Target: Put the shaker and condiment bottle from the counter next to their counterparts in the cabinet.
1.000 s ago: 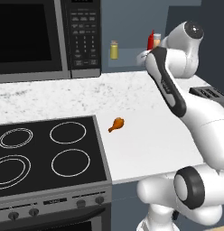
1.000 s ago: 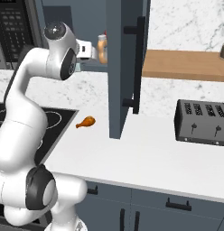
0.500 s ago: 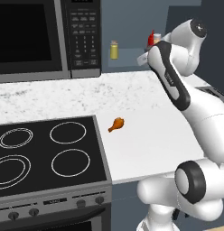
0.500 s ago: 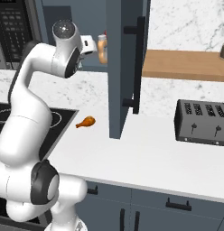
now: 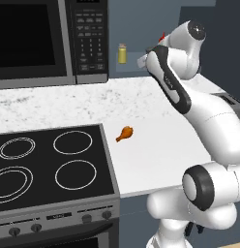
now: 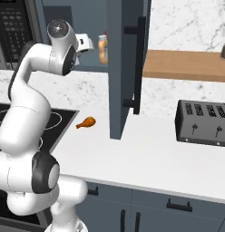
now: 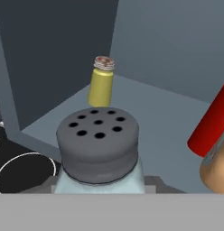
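The pale grey-blue shaker (image 7: 98, 149) with its holed grey cap sits right in front of the hand camera, and my gripper (image 6: 88, 44) is shut on it at the mouth of the cabinet (image 7: 150, 108). On the shelf floor ahead stands the yellow shaker (image 7: 101, 81). To the right in the hand view are the red squeeze bottle (image 7: 213, 124) and, nearer, the orange-tan condiment bottle (image 7: 217, 171). The condiment bottle (image 6: 103, 49) stands on the shelf just beyond my hand. From the left, my gripper (image 5: 142, 61) hangs right of the yellow shaker (image 5: 122, 53).
The open cabinet door (image 6: 125, 68) juts out over the counter right of my hand. A chicken drumstick (image 5: 124, 133) lies on the white counter beside the stove (image 5: 49, 164). The black microwave (image 5: 44, 38) hangs left of the cabinet. A toaster (image 6: 202, 122) stands at the right.
The arm has swung a little and carried the shaker closer to the cabinet shelf. The grip stays the same, and nothing on the shelf or counter has moved.
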